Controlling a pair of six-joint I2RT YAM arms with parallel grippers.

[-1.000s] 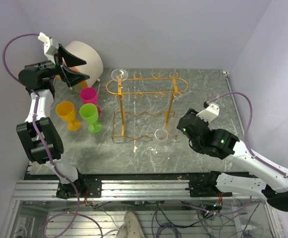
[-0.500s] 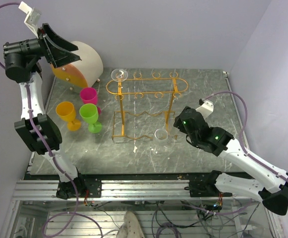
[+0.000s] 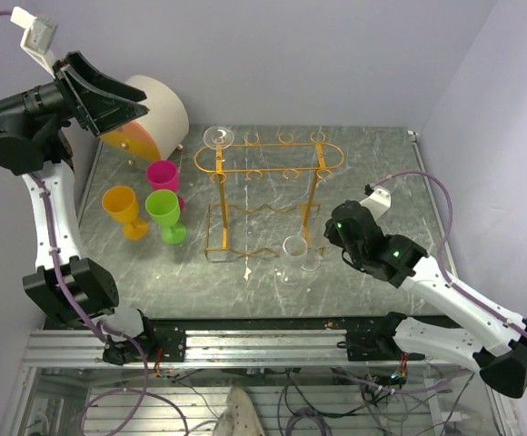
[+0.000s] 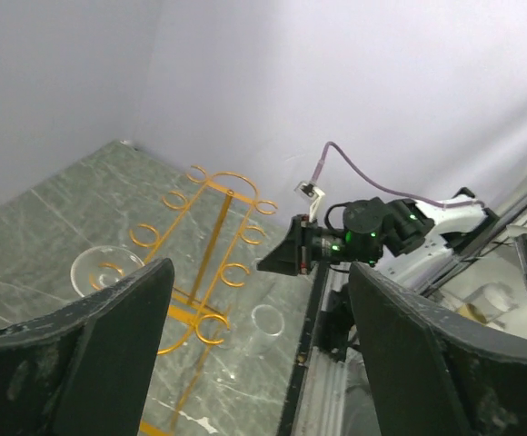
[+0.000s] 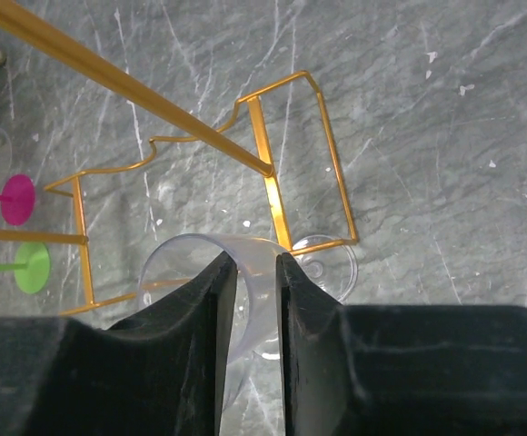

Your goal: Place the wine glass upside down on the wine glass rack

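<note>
Grip: right pincer [image 5: 255, 272] nearly closed, pinching the bowl wall of the clear wine glass [image 5: 182, 272].
Glass: mouth up on the table, at the near right foot of the wine glass rack [image 3: 220, 213].
Obstacle: the rack's base wire runs just beside the glass's foot.
Far left: left pincer [image 4: 259, 272] raised, wide apart, empty.
Around: hung glass [image 3: 218, 137] on the rack's far left hook; pink goblet [image 3: 163, 173], green goblet [image 3: 163, 207] and orange goblet [image 3: 118, 202] to the left.

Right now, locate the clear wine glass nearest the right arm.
Top view, right of centre: the clear wine glass is at the front right corner of the wine glass rack's base, between the fingers of the right gripper.
</note>
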